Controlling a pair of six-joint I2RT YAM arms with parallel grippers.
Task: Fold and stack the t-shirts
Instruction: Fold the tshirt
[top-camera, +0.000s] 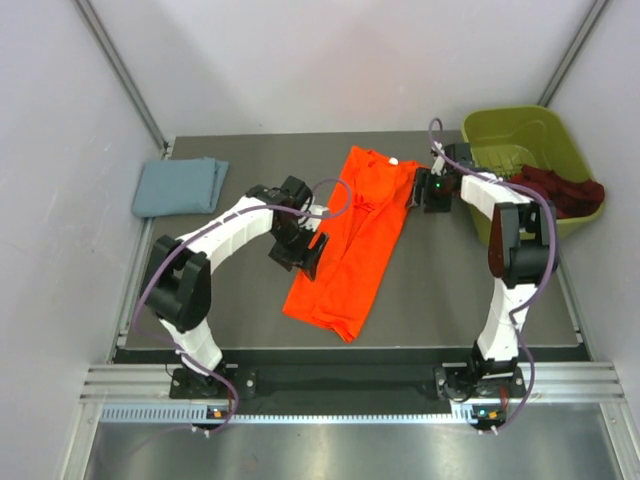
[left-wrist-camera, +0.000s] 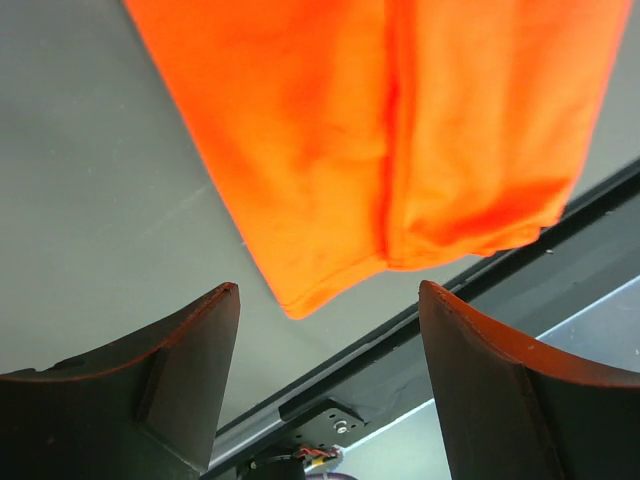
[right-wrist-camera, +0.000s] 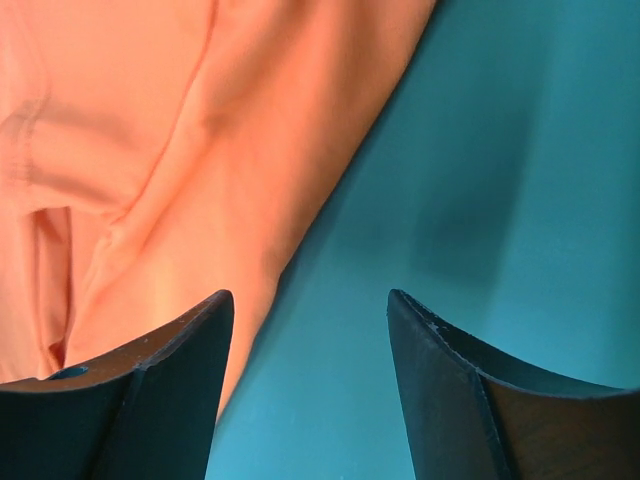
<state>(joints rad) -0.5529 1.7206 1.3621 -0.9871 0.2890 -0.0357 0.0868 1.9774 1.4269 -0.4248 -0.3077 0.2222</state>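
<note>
The orange t-shirt (top-camera: 350, 245) lies in the middle of the table (top-camera: 450, 290), folded lengthwise into a long strip. It runs at a slant, with the collar end at the far side and the hem toward the near edge. A small white patch (top-camera: 394, 160) shows at the collar end, too small to read.

The green bin (top-camera: 520, 125) stands at the far right corner. A dark red t-shirt (top-camera: 560, 190) is in it and spills over its right rim. A grey-blue t-shirt (top-camera: 180, 187) lies folded flat at the far left of the table, well apart from the other two.

The left arm bends up at the elbow and reaches right. The left gripper (top-camera: 303, 258) hangs over the strip's left edge with its jaws apart and nothing between them; in its wrist view the hem corner lies just ahead of the fingers.

The right arm rises from its base and reaches to the far side. The right gripper (top-camera: 428, 195) is turned left, just beside the shirt's right edge and next to the bin, with its jaws spread and empty.
</note>
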